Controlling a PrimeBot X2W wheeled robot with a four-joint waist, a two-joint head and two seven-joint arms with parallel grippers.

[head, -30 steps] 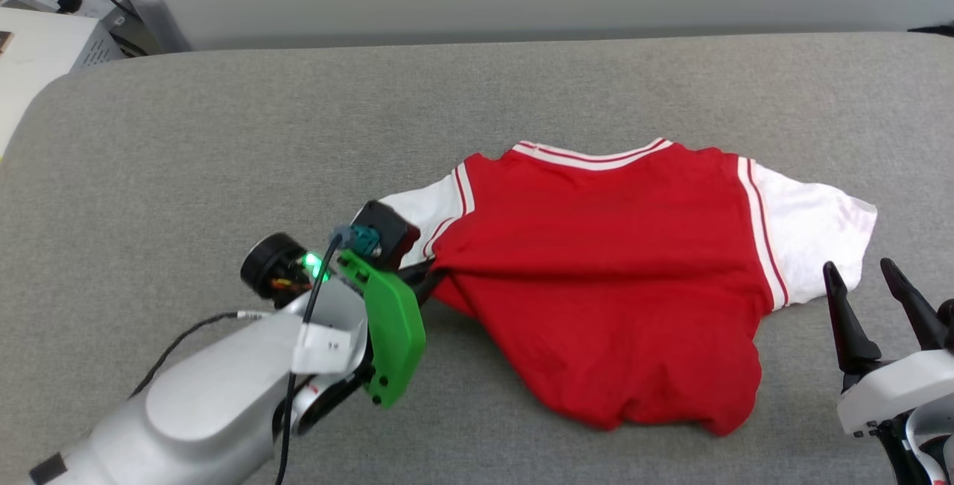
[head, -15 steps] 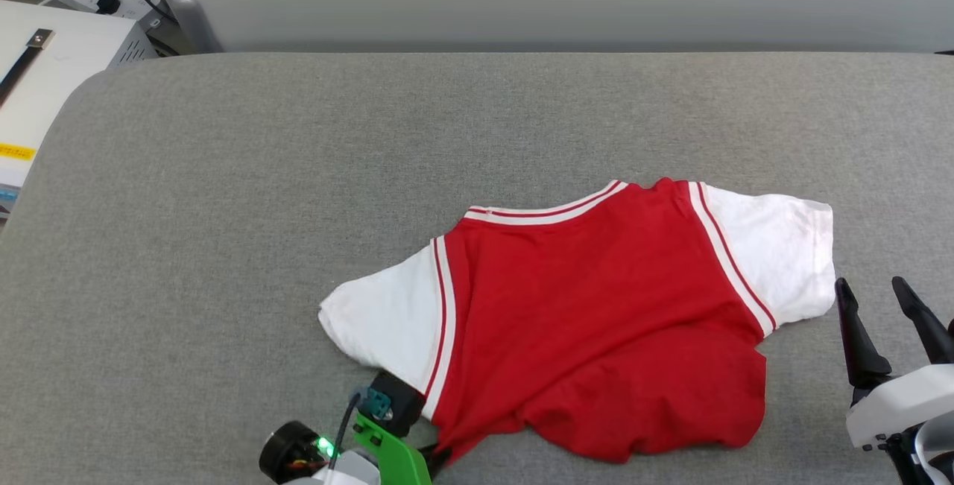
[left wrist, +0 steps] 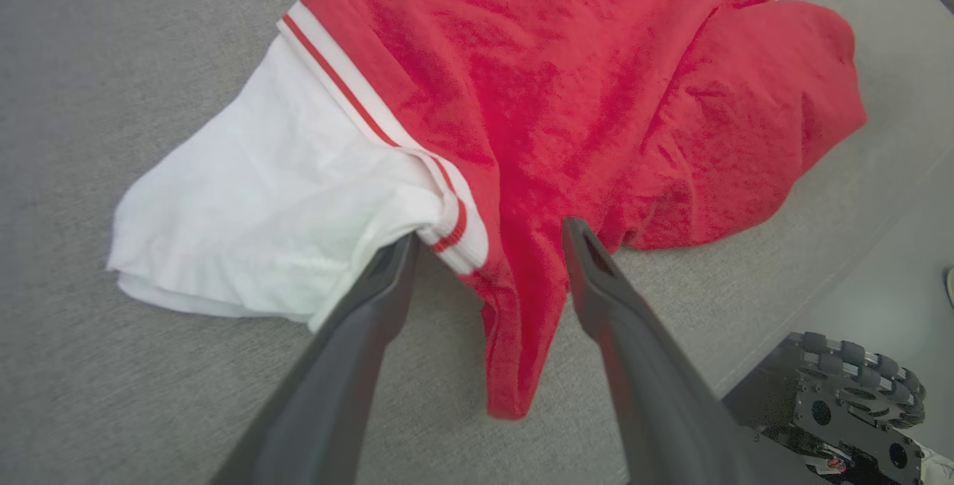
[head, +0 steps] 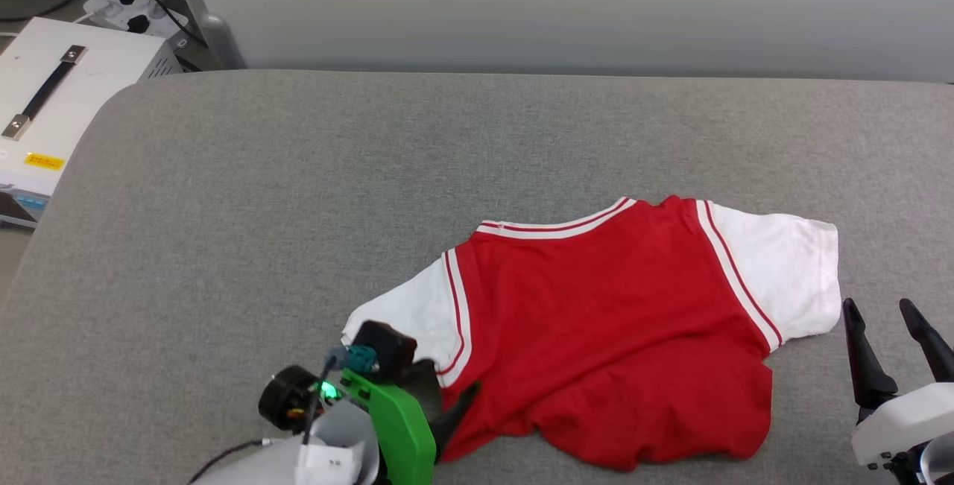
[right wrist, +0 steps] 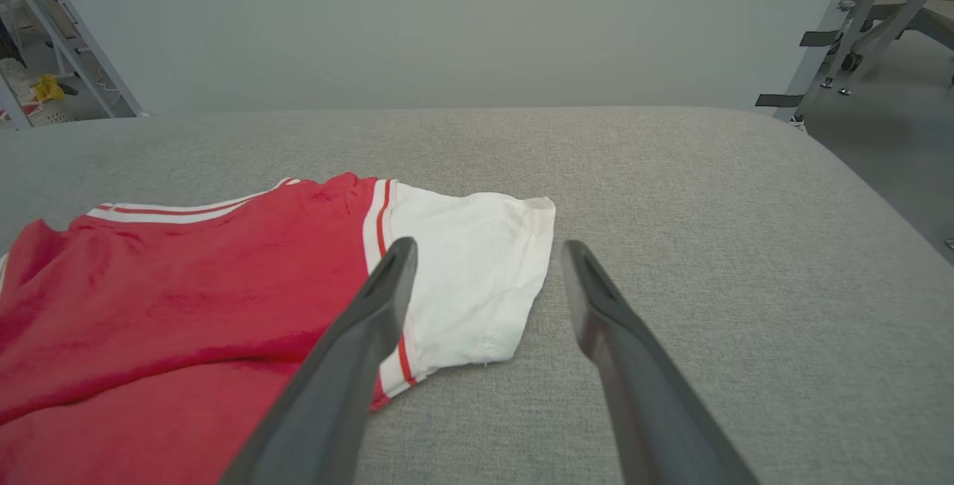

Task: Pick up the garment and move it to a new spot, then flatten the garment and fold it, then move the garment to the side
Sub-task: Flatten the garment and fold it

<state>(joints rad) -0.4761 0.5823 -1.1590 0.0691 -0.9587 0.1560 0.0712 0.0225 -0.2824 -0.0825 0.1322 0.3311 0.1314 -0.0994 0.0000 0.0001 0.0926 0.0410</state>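
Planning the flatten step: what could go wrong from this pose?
1. A red fold of the garment lies between the fingers of the open left pincer; withdrawing may drag it.
2. That fold sits near the table edge and could slide off.
3. The bunched hem may crease if folded now.

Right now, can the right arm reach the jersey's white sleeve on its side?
Likely yes: the right fingers stand open and the garment's white sleeve lies flat just ahead, only bare grey surface between.
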